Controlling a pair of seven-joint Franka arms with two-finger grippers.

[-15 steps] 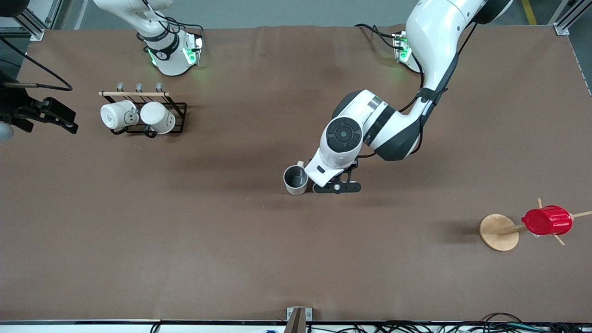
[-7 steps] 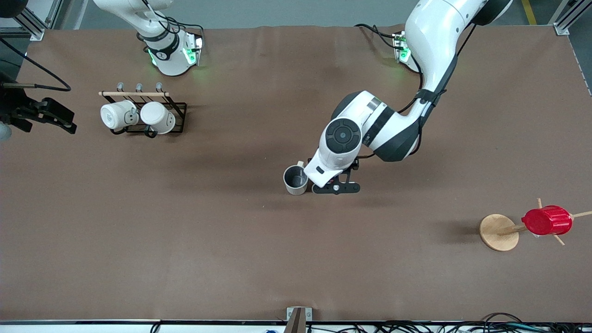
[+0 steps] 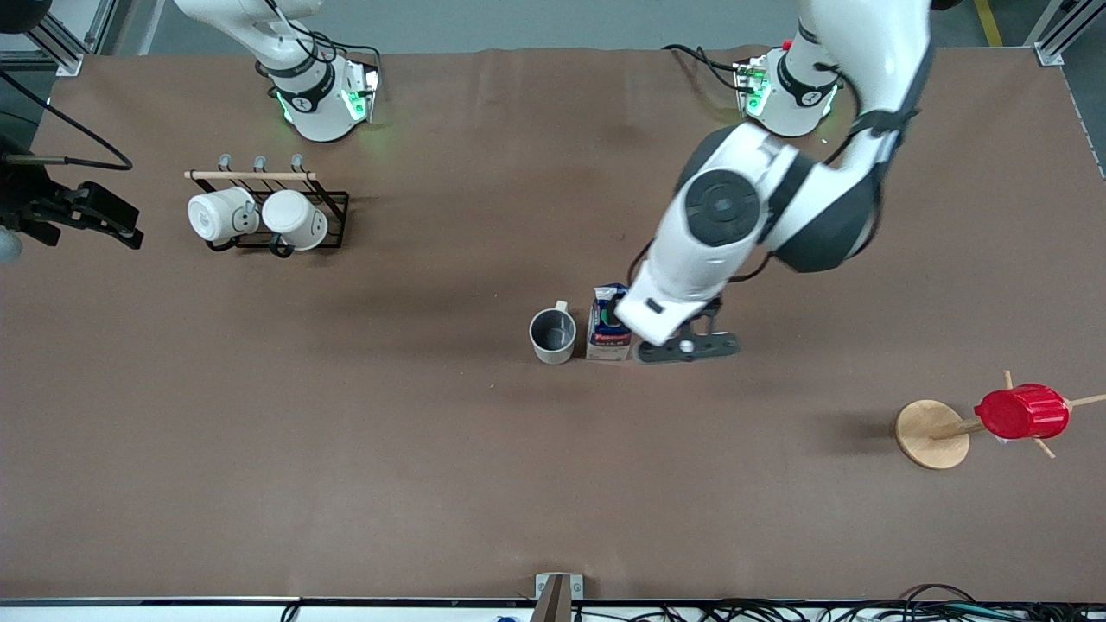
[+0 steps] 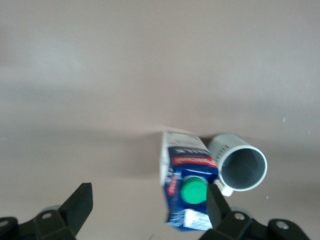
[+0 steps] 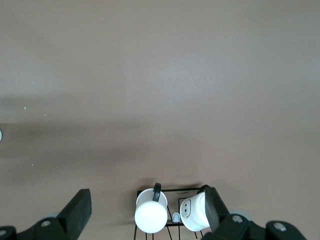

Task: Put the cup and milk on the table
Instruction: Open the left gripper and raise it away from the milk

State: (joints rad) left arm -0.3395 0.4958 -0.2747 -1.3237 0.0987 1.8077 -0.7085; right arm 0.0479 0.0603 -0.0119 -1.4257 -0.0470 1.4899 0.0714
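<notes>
The blue-and-white milk carton (image 3: 608, 326) stands mid-frame beside the off-white grey-inside cup (image 3: 553, 335). The left gripper (image 4: 145, 212), fingers wide apart with nothing between them, should lift straight up without bumping them. The right gripper (image 5: 146, 216), also wide apart, waits at the frame's left edge.

Both Frankas were glossy white with dark grey joint caps and black bands. Green lights glowed at the bases, black cables ran alongside. The left gripper (image 3: 687, 347) and right gripper (image 3: 86, 216) were matte black, with small screw holes.

Two white mugs (image 3: 257, 218) hang on a black rack (image 3: 333, 204); a red cup (image 3: 1022, 411) tops a wooden stand (image 3: 931, 434).
</notes>
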